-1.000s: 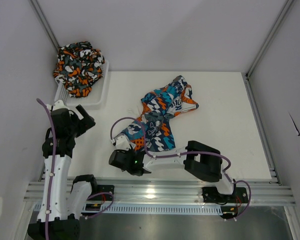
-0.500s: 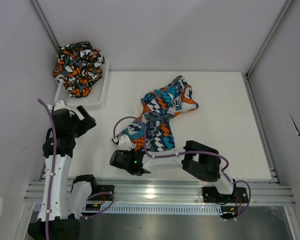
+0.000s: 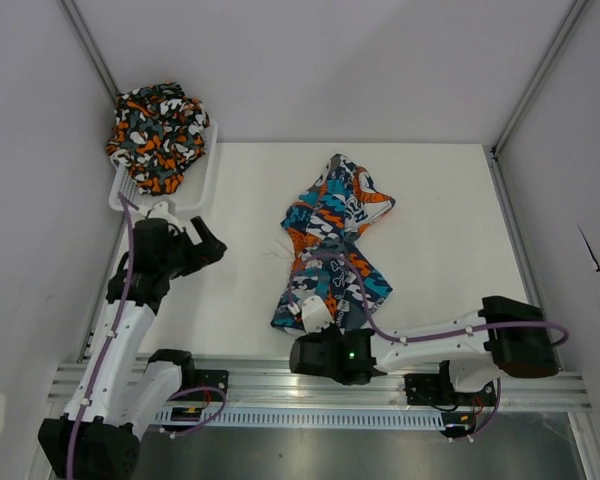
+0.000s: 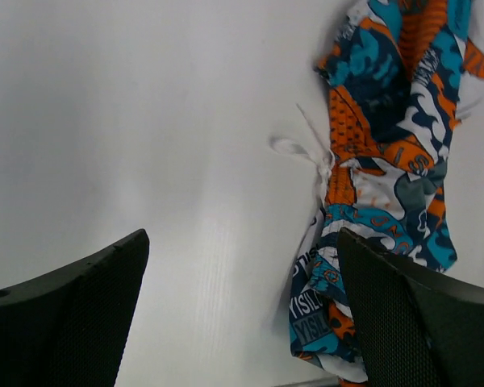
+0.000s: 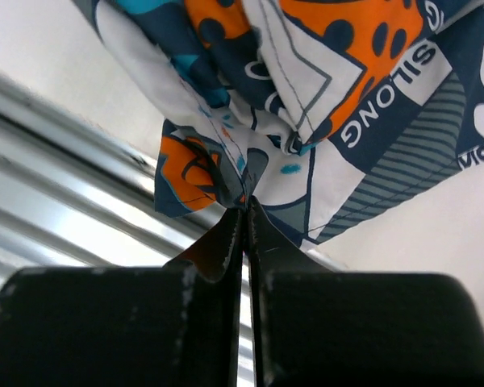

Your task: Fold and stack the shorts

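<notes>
Teal-blue, orange and white patchwork cloth shorts [image 3: 330,235] stretch away from the right hand [image 5: 246,205], clamped on their near hem. Left hand [image 3: 205,245] spread wide, farther off.

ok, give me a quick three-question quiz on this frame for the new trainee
1. True or false: the left gripper is shut on the camouflage shorts.
2. Where do the camouflage shorts lie? A) in the white basket B) mid-table C) on the metal rail
3. Fill in: the right gripper is shut on the near end of the ______ shorts.
Key: 1 false, it is open and holds nothing; 2 A; 3 patchwork, meaning the patchwork shorts.
</notes>
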`<state>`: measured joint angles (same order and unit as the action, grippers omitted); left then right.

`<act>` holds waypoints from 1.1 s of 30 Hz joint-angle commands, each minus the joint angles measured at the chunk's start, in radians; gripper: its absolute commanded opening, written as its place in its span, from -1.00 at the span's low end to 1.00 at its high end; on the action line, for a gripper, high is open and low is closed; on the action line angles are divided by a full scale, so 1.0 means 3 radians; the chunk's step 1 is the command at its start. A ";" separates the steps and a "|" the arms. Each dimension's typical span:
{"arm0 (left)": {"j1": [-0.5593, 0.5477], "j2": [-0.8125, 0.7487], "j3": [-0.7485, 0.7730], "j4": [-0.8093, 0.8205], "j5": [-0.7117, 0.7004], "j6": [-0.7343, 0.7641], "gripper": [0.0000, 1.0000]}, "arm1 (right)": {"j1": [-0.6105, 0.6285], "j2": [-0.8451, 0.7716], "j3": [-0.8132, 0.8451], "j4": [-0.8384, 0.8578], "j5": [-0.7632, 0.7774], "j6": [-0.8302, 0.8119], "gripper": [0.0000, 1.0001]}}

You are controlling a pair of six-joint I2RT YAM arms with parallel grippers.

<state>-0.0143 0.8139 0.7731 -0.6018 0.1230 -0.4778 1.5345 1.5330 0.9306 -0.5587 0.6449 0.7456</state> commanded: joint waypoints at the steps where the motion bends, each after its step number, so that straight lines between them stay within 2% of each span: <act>1: -0.0548 0.0073 -0.0183 0.0379 -0.0021 -0.0395 0.98 | 0.0100 -0.0445 -0.0274 -0.0229 0.0192 0.0342 -0.99; 5: -0.1056 0.0293 -0.0367 0.0716 -0.0113 -0.0692 0.98 | 0.0157 -0.0773 -0.0529 -0.0234 0.0238 0.0403 -1.00; 7: -0.1444 0.0482 -0.0485 0.0911 -0.0271 -0.0841 0.98 | 0.0157 -0.0947 -0.0739 -0.0229 0.0248 0.0429 -1.00; 10: -0.1690 0.0677 -0.0552 0.1126 -0.0313 -0.0948 0.97 | 0.0177 -0.1080 -0.0882 -0.0224 0.0279 0.0490 -1.00; 14: -0.1931 0.0902 -0.0664 0.1479 -0.0211 -0.1035 0.84 | 0.0182 -0.1285 -0.1061 -0.0102 0.0315 0.0486 -1.00; 19: -0.2247 0.1198 -0.0721 0.1867 -0.0160 -0.1102 0.81 | 0.0182 -0.1484 -0.1169 -0.0009 0.0305 0.0445 -1.00; 25: -0.2554 0.1622 -0.0598 0.2123 -0.0149 -0.1219 0.71 | 0.0182 -0.1449 -0.1180 0.0037 0.0295 0.0414 -1.00; 33: -0.2688 0.2022 -0.0526 0.2445 -0.0119 -0.1286 0.47 | 0.0182 -0.1403 -0.1179 0.0067 0.0300 0.0404 -1.00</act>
<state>-0.8154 1.4017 0.5797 0.0284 0.0837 -0.8394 1.5822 1.1114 0.5758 -0.5625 0.6849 0.8562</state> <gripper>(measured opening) 0.747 0.009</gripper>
